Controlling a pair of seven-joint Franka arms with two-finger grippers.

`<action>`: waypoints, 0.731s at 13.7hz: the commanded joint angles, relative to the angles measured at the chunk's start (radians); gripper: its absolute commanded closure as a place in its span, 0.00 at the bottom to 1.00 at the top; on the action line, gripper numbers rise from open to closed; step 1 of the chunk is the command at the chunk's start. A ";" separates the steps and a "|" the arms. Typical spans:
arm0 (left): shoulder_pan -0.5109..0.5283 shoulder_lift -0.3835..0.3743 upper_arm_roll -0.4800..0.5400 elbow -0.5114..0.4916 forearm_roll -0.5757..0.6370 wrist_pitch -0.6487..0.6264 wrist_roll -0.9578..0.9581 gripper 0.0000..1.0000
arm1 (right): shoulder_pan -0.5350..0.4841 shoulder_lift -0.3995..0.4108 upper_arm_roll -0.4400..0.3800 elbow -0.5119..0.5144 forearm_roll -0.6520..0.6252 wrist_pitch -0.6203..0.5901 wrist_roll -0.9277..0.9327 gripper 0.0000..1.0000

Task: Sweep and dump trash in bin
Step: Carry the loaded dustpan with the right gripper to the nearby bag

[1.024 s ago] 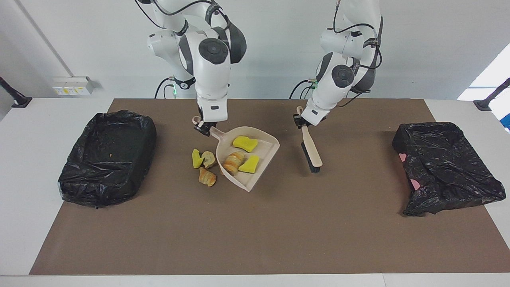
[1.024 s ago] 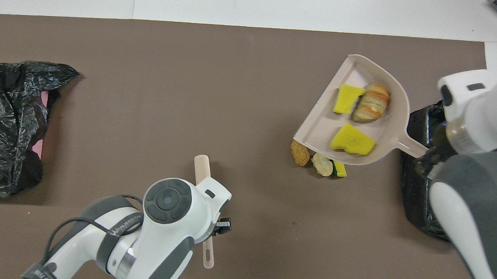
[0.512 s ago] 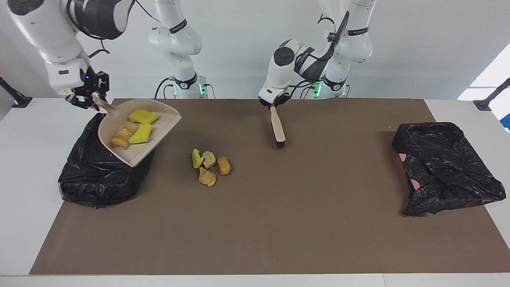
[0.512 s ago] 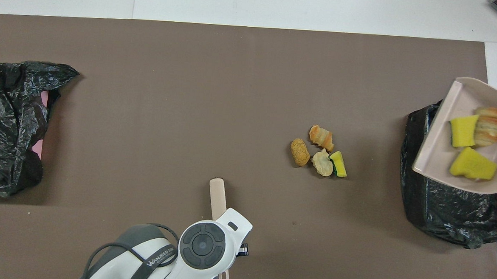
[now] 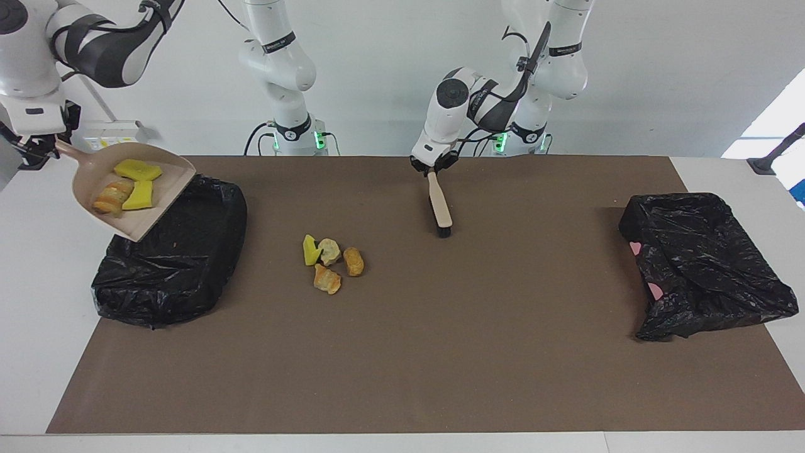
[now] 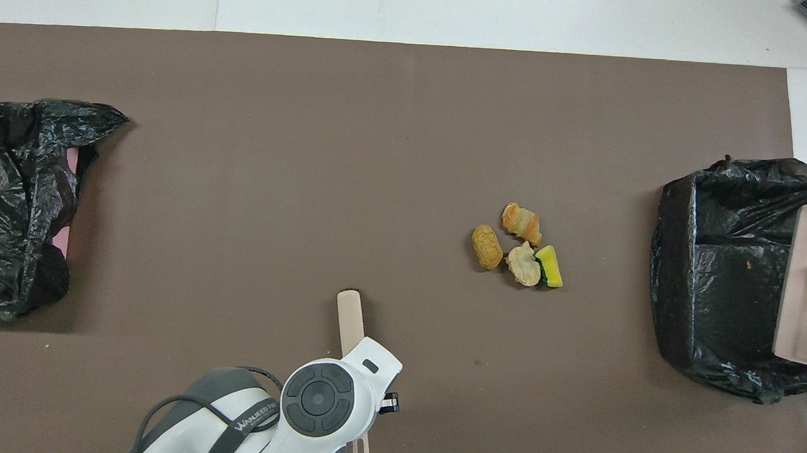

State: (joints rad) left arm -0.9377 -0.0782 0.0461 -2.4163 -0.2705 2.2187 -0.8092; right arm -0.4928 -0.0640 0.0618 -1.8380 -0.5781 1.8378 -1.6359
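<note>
Facing view shows the trash split in two lots: four scraps [image 5: 330, 263], one yellow-green sponge chunk and three golden-brown pieces, lie huddled on the brown mat [image 5: 402, 352] about midway along the bench [image 5: 38, 264], while three more pieces [image 5: 126, 185], two sponge chunks and one pastry, ride in the beige dustpan [image 5: 157, 207]. That pan hangs tilted over the edge of the black-lined bin [image 5: 170, 264] at the right arm's end of the bench, its open lip toward the bin, its handle clamped in the right tool [image 5: 38, 151], whose fingers are closed tight on it. No scrap from this load shows inside the bin yet, so by my reading the first dump is only about to happen, and the four pieces on the mat are still to be swept up and tipped. The beige brush [image 5: 439, 204] rests bristles down on the mat, nearer the robots than the loose scraps and apart from them; the left tool [image 5: 433, 168] sits at its handle, but whether its fingers are clamped or loosened I cannot tell. A second black bag [image 5: 704, 264] lies crumpled at the left arm's end.
</note>
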 commanded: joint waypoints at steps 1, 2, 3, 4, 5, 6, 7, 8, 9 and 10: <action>0.017 -0.009 0.012 -0.001 -0.018 0.010 0.044 0.00 | 0.066 -0.051 0.007 -0.099 -0.124 0.041 0.028 1.00; 0.048 -0.006 0.012 0.012 -0.016 -0.002 0.074 0.00 | 0.072 -0.053 0.007 -0.127 -0.161 0.063 0.039 1.00; 0.078 -0.008 0.014 0.025 -0.016 -0.028 0.114 0.00 | 0.074 -0.056 0.009 -0.154 -0.179 0.078 0.041 1.00; 0.118 -0.006 0.014 0.049 -0.015 -0.062 0.164 0.00 | 0.082 -0.057 0.007 -0.176 -0.224 0.101 0.041 1.00; 0.153 -0.005 0.015 0.074 -0.013 -0.089 0.200 0.00 | 0.095 -0.057 0.009 -0.187 -0.271 0.110 0.041 1.00; 0.192 -0.005 0.015 0.094 -0.003 -0.118 0.229 0.00 | 0.118 -0.060 0.009 -0.196 -0.311 0.110 0.039 1.00; 0.227 -0.006 0.017 0.108 0.010 -0.140 0.254 0.00 | 0.149 -0.065 0.009 -0.213 -0.366 0.112 0.041 1.00; 0.261 -0.006 0.017 0.129 0.029 -0.168 0.284 0.00 | 0.167 -0.079 0.009 -0.228 -0.388 0.112 0.044 1.00; 0.302 -0.006 0.020 0.160 0.052 -0.203 0.322 0.00 | 0.178 -0.089 0.009 -0.249 -0.403 0.113 0.060 1.00; 0.353 -0.006 0.021 0.201 0.054 -0.255 0.368 0.00 | 0.198 -0.111 0.009 -0.277 -0.454 0.129 0.073 1.00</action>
State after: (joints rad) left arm -0.6593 -0.0789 0.0729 -2.2793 -0.2424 2.0540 -0.5053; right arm -0.3170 -0.1019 0.0710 -2.0322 -0.9531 1.9340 -1.5957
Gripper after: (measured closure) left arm 0.000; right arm 0.683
